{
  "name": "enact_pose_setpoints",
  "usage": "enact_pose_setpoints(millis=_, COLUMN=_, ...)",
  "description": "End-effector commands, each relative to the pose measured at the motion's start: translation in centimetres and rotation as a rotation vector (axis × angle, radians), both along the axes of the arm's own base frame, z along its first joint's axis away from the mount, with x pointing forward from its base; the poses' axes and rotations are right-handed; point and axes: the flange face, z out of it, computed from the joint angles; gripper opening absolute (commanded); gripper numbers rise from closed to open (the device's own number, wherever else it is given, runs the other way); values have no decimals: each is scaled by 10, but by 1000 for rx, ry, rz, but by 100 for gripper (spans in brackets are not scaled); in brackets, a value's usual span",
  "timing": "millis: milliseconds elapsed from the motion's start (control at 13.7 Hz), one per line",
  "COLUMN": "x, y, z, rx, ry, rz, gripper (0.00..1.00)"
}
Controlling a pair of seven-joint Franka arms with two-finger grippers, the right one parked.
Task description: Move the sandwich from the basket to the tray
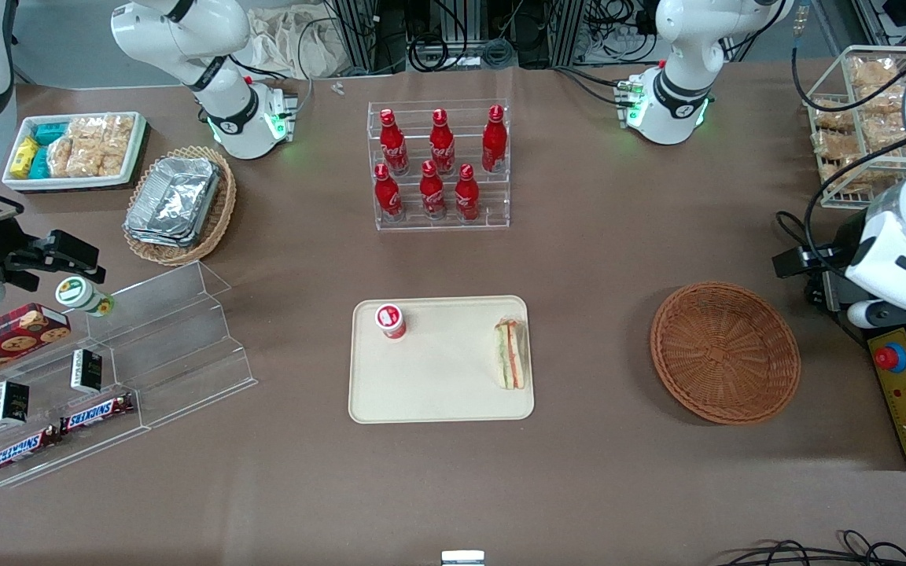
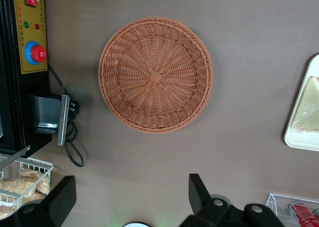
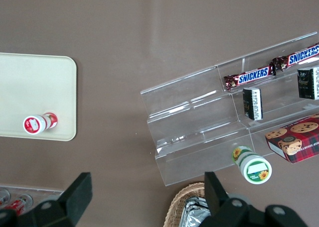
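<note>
Front view first: the sandwich (image 1: 510, 354) lies on the cream tray (image 1: 437, 393), at the tray's end toward the working arm, standing on its long edge with the orange and green layers showing. A small red-and-white cup (image 1: 391, 321) stands on the same tray at its parked-arm end, well apart from the sandwich. The reddish-brown wicker basket (image 1: 725, 351) sits on the brown worktop (image 1: 594, 259) beside the tray, toward the working arm's end, with nothing in it. Farther from the camera, a clear rack of red cola bottles (image 1: 440, 163) stands upright. The end effector itself can be made out here, its dark fingers beside the white arm at the edge.

Left wrist view: the end effector (image 2: 130, 199) hangs above the worktop near the basket (image 2: 155, 74), its two dark fingers (image 2: 199, 189) spread wide and holding nothing. The basket's woven floor is bare. A corner of the tray (image 2: 294, 137) shows, with the wrapped sandwich (image 2: 308, 107) on it.

Right wrist view: the tray's (image 3: 45, 92) corner with the cup (image 3: 39, 123), and a clear stepped shelf (image 3: 209, 132) carrying Snickers bars (image 3: 251, 75).
</note>
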Motion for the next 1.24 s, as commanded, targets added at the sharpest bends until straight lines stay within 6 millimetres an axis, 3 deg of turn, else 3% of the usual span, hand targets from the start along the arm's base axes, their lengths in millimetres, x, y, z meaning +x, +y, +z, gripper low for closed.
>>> enact_pose_setpoints(millis=0, x=-7, y=12, z=6, rx=-22, ry=8, rz=-37, gripper=100)
enact_pose_setpoints(millis=146, x=-6, y=24, z=4, rx=-30, ry=13, rz=-62, gripper=100)
enact_pose_setpoints(millis=511, x=-5, y=16, z=5, rx=-33, ry=-7, rz=-55, gripper=100)
enact_pose_setpoints(millis=1168, x=4, y=21, z=-1, rx=-54, ry=-23, rz=-36, gripper=100)
